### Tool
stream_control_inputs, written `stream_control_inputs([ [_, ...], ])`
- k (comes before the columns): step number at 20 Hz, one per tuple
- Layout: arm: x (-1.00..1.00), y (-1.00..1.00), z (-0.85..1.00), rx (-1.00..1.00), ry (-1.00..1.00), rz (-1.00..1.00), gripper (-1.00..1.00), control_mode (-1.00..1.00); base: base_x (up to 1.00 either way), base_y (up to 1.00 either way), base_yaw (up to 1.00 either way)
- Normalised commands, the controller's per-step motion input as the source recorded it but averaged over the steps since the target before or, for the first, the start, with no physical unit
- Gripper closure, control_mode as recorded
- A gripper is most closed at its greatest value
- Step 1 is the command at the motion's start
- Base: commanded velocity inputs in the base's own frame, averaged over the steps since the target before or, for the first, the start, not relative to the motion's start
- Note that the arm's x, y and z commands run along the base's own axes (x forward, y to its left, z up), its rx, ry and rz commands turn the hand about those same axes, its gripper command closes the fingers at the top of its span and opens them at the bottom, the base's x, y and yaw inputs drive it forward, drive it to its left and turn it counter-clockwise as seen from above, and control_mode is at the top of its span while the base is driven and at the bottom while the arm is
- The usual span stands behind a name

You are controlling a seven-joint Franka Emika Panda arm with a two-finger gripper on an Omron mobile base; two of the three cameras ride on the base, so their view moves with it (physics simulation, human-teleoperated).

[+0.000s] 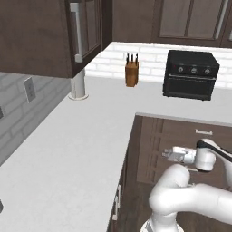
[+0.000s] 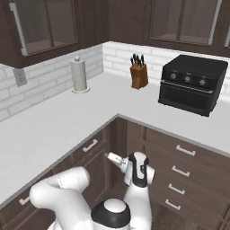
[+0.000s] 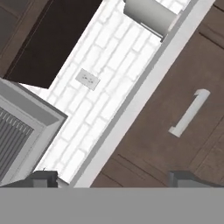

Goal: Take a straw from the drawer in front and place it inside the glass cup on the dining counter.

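My gripper (image 3: 113, 178): fingertips (image 3: 43, 178) set wide apart, nothing between them, touching nothing, held low in front of the corner cabinets. Drawer (image 3: 175, 109): dark brown wood, shut, its short silver bar handle (image 3: 190, 113) just beyond my right fingertip, directly under the white worktop (image 3: 131, 100). Also on the worktop: paper towel roll (image 2: 79, 75), knife block (image 2: 139, 74), black toaster oven (image 2: 192, 84).

Two rear views, shared corner worktop (image 1: 81, 136)
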Motion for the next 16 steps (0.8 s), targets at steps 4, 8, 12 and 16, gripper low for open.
stream_control_inputs([
  [4,0.00,0.33,-0.32,0.08,0.03,-0.10,-1.00,-1.00,0.00,0.00,0.00],
  [8,0.03,0.28,-0.26,0.04,0.05,-0.11,-1.00,-1.00,0.00,0.00,0.00],
  [12,0.20,0.23,-0.17,0.03,0.08,-0.09,-1.00,-1.00,0.00,0.00,0.00],
  [16,0.35,0.07,-0.07,0.02,0.07,-0.02,-1.00,-1.00,0.00,0.00,0.00],
])
